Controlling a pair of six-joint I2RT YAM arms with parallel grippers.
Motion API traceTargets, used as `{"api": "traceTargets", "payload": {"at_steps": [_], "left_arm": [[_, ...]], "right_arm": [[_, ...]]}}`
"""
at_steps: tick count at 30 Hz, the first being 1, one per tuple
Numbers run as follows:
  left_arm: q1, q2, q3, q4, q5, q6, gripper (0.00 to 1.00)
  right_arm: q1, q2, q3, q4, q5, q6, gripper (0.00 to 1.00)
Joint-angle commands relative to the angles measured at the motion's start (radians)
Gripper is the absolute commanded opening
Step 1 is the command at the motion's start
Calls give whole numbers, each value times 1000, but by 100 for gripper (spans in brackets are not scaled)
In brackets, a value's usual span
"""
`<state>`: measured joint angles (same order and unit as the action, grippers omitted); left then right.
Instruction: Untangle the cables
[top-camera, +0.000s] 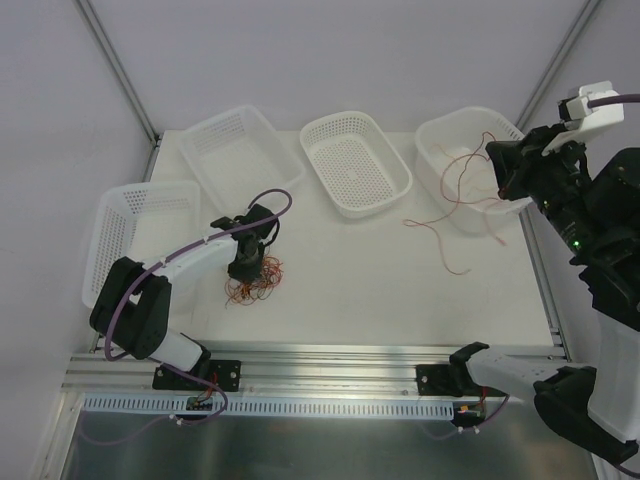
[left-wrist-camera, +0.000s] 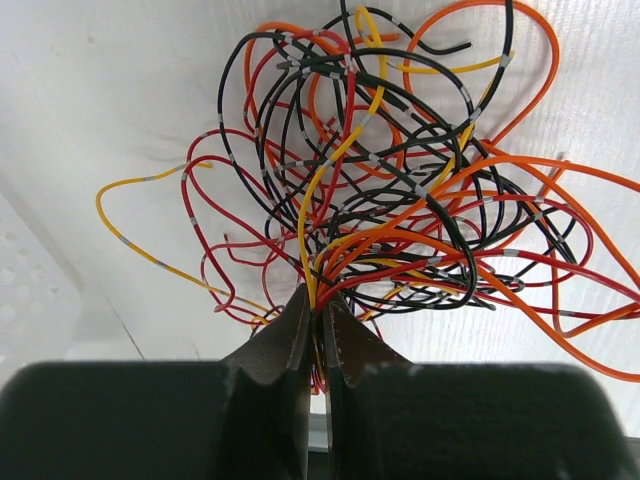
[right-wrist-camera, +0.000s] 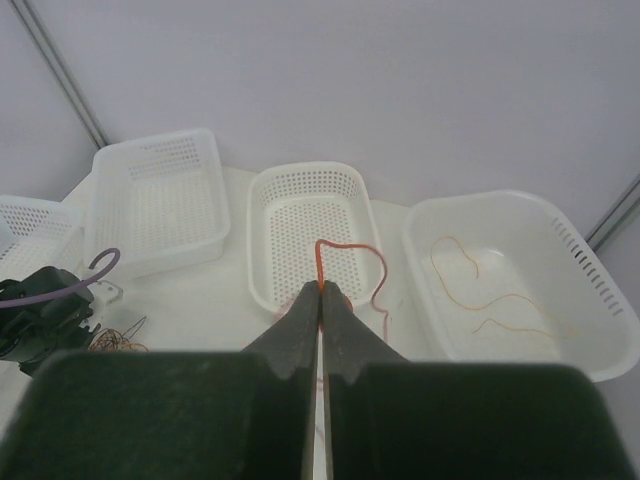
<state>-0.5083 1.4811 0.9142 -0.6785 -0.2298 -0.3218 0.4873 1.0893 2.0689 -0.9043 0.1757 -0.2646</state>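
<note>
The left arm's fingers (left-wrist-camera: 318, 312) are pinched shut on the near edge of a tangle of cables (left-wrist-camera: 380, 170) in red, orange, yellow and black. The tangle lies on the white table (top-camera: 380, 290), near its left side. The right arm's fingers (right-wrist-camera: 320, 292), held high at the table's right side, are closed on a single red cable (right-wrist-camera: 347, 246) that loops from their tips and droops. A few loose cables (right-wrist-camera: 500, 302) lie in the rightmost basket (right-wrist-camera: 590, 290).

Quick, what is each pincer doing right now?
Left pincer: closed, holding strands of the tangled cables.
Right pincer: closed, holding one orange-red cable.
</note>
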Motion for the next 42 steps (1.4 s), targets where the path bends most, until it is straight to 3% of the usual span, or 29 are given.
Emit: {"api": "traceTargets", "payload": {"at_steps": [1,9,14,19,20,22,23,27,30,35,39,42], "left_arm": [[14,-2,35,-38,-31,1,0],[13,-45,38,-6,95,21,3],[13,-99,14,43,210,44,13],[13,-176,-5,92,227,49,38],[13,-188,-9,99,227,49,49],[13,-215,-17,115,228,49,59],[13,-225,-21,122,228,49,70],[13,-263,-31,134,221,47,90],[13,-269,-34,137,218,46,99],[13,-260,-32,137,216,47,99],[13,-260,-31,135,211,49,99],[13,-262,-32,135,207,50,99]], "right_arm": [[-10,52,20,5,-15,-33,1],[-59,136,-24,143,-65,-42,1],[-85,216,23,258,-110,-30,1],[-88,315,89,413,-198,-4,1],[-89,336,105,433,-203,-1,1],[-90,394,144,496,-218,1,1],[-89,414,155,518,-225,-2,1],[-99,515,189,620,-249,-2,1],[-107,602,207,666,-266,4,1],[-130,739,175,691,-298,41,1],[-135,828,44,691,-289,53,1],[-138,880,-59,685,-271,71,11]]}}
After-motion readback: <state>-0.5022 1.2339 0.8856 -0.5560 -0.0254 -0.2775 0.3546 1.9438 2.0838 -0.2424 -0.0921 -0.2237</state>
